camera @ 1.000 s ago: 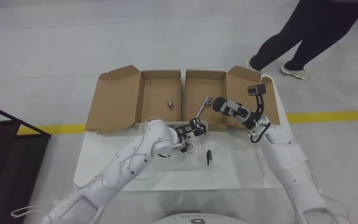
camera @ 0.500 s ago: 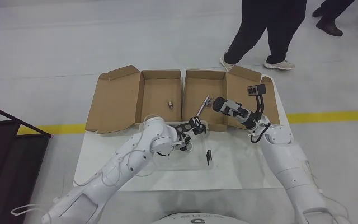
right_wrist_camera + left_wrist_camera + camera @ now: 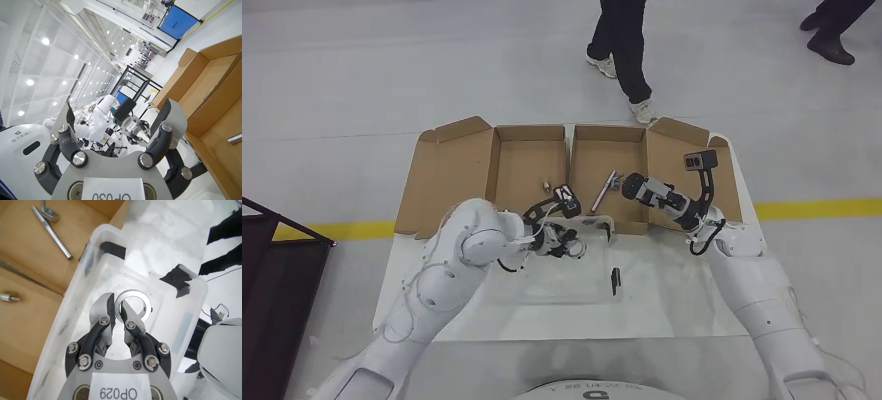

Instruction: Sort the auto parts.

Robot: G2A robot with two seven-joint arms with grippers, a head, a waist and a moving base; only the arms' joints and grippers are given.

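A clear plastic bin (image 3: 196, 313) stands in front of two open cardboard boxes. Inside it my left gripper (image 3: 118, 308) is shut on the wall of a metal ring (image 3: 140, 298), one finger inside the ring and one outside. From above, the left gripper (image 3: 570, 244) is over the bin's (image 3: 542, 290) back half. My right gripper (image 3: 626, 186) hangs open over the right box (image 3: 587, 165) near a steel rod (image 3: 602, 190), with nothing between its fingers (image 3: 164, 115). A small bolt (image 3: 545, 184) lies in the left box (image 3: 527, 150).
A black part (image 3: 615, 281) lies at the right wall of the bin. The box flaps stand outward at both ends. Black clips (image 3: 113, 250) sit on the bin's rim. The rod (image 3: 51, 232) and bolt (image 3: 9, 296) lie just beyond the bin.
My left arm has swung left along the bin, its wrist now near the left box. The right arm has kept still.
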